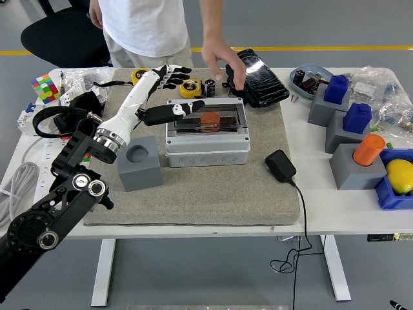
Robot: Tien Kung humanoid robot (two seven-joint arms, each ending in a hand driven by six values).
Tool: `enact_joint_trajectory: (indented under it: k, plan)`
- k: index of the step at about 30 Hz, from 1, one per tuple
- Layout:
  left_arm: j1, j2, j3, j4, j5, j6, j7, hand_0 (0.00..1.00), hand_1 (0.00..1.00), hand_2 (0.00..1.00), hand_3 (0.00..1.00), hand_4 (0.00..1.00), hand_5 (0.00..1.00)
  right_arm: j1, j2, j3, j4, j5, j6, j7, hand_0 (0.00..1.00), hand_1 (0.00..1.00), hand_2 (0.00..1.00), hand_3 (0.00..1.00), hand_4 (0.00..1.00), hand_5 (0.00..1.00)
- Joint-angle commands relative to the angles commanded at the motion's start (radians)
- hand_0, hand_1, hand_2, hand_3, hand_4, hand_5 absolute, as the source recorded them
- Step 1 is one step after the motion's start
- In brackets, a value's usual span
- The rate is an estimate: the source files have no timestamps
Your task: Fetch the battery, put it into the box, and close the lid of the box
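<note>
The grey box [206,147] sits mid-mat with its clear lid [208,122] lying flat and shut. Through the lid I see an orange battery [210,119] inside. My left hand [171,90], white with black fingers [175,72], hovers open over the box's far left corner, fingers spread, holding nothing. Its thumb reaches across the lid's left edge. A person's hand [222,61] hangs above the box's far side, off the lid. My right arm is out of view.
A grey block with a round hole [139,165] stands left of the box. Behind the box are a yellow tape measure [191,86], a small black cylinder [210,87] and a black case [259,79]. A black adapter [280,165] lies to the right, and grey blocks [352,165] stand farther right.
</note>
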Motion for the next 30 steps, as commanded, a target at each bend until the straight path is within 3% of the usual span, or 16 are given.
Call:
enact_joint_trajectory:
  k: [5,14,19,27,28,30]
  plan:
    - [0.063,-0.009,-0.115,0.000,-0.064,0.017,-0.019,0.683,0.748,0.732,0.746,0.998,0.445,0.000,0.000,-0.011,-0.007,0.017,0.001,-0.003,0.568,0.625,0.653,0.550,0.947,0.485]
    - [0.114,0.019,-0.260,0.014,-0.134,0.032,-0.051,0.662,0.745,0.722,0.733,0.998,0.445,0.004,-0.010,-0.013,-0.014,0.028,-0.003,-0.007,0.568,0.625,0.652,0.550,0.947,0.484]
    - [0.123,0.019,-0.295,0.028,-0.204,0.038,-0.064,0.639,0.736,0.708,0.725,0.998,0.430,0.008,-0.011,-0.016,-0.015,0.031,-0.002,-0.011,0.567,0.624,0.652,0.549,0.945,0.486]
    - [0.132,0.011,-0.320,0.026,-0.218,0.040,-0.072,0.633,0.730,0.699,0.692,0.998,0.427,0.013,-0.012,-0.009,-0.014,0.025,0.003,-0.022,0.568,0.625,0.651,0.550,0.944,0.486]
    - [0.132,0.011,-0.323,0.025,-0.218,0.040,-0.072,0.634,0.725,0.693,0.609,0.998,0.411,0.013,-0.012,-0.010,-0.014,0.025,0.003,-0.024,0.570,0.625,0.651,0.551,0.945,0.486]
    - [0.131,0.010,-0.328,0.025,-0.217,0.039,-0.073,0.634,0.725,0.693,0.609,0.998,0.411,0.013,-0.013,-0.011,-0.014,0.025,0.004,-0.028,0.570,0.625,0.651,0.551,0.945,0.486]
